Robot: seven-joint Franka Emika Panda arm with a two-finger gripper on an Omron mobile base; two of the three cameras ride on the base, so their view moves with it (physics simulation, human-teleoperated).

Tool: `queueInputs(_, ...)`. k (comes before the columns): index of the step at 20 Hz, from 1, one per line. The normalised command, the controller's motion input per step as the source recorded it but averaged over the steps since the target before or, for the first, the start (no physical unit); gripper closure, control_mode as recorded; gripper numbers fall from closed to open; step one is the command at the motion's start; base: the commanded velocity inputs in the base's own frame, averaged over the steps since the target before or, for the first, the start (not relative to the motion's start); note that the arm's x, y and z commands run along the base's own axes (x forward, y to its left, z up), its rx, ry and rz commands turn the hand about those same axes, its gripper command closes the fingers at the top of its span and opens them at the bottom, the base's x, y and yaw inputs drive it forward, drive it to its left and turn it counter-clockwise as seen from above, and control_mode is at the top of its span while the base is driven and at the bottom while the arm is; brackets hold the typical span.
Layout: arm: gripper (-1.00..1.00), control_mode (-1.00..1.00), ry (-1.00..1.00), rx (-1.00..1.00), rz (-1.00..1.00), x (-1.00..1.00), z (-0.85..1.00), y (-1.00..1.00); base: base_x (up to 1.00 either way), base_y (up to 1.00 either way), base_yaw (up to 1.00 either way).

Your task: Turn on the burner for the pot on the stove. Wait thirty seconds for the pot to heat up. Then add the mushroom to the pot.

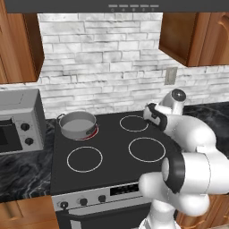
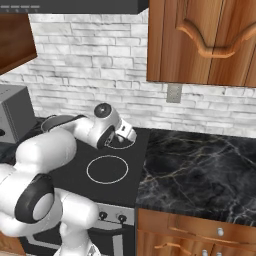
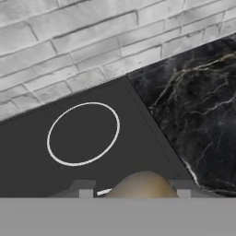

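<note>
The grey steel pot [image 1: 78, 124] stands on the back left burner [image 1: 92, 132] of the stove [image 1: 112, 167], and a red tinge shows at that ring's rim. My gripper [image 1: 152, 117] hovers over the back right ring [image 3: 83, 133], well to the right of the pot. It is also seen from the right side [image 2: 131, 136]. In the hand view a pale beige mushroom [image 3: 140, 184] sits between the two fingertips [image 3: 85, 188], so the gripper [image 3: 134, 191] is shut on it. My arm hides most of the pot [image 2: 54, 119] in the right base view.
A grey box oven [image 1: 18, 120] stands on the counter left of the stove. Black knobs [image 1: 82, 201] line the silver front panel. A black marble counter [image 2: 200, 175] lies to the right. Wooden wall cabinets [image 2: 205, 40] hang above it.
</note>
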Motion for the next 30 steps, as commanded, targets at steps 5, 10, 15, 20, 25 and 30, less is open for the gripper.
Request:
queueInputs(5,1.0,-1.0,0.29,0.0,0.0,0.01,0.4,0.58,0.0,0.0,0.0)
queueInputs(10,1.0,-1.0,0.25,0.01,0.0,0.0,0.11,0.51,0.0,0.0,0.0)
queueInputs(15,1.0,-1.0,0.28,0.11,0.03,0.0,0.0,0.42,0.0,0.0,0.0)
queueInputs(20,1.0,-1.0,0.05,0.15,0.01,0.0,-0.15,0.42,0.0,0.0,0.0)
queueInputs(25,1.0,-1.0,-0.15,0.18,0.0,0.06,-0.31,0.57,0.0,0.0,0.0)
queueInputs(30,1.0,-1.0,-0.2,0.16,0.0,0.16,-0.4,0.6,0.0,0.0,0.0)
